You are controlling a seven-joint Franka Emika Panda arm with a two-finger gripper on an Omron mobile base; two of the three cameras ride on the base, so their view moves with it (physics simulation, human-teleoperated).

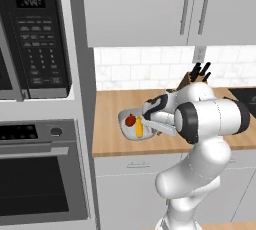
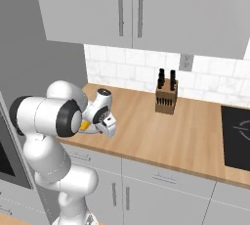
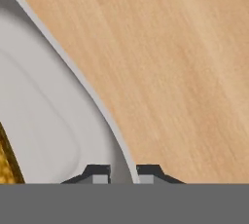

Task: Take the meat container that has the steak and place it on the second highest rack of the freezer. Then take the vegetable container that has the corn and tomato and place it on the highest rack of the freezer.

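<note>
The step in hand looks like the second one: the vegetable container (image 1: 125,119), at the centre of the left base view, sits on the wooden bench (image 1: 107,141). The gripper (image 3: 122,173) is narrowed around its thin grey rim. Inside lie the round red tomato (image 1: 130,120) and the yellow, grainy corn (image 1: 139,127). Next it must be lifted level toward the freezer.

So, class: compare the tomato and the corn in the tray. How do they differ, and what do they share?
The tomato is round and red with a dark green top; the corn is long and yellow. The tomato looks shorter than the corn. In the left base view the tomato lies left of the corn. Both lie in the same white tray on the wooden counter, with the tool at the tray's rim.
</note>
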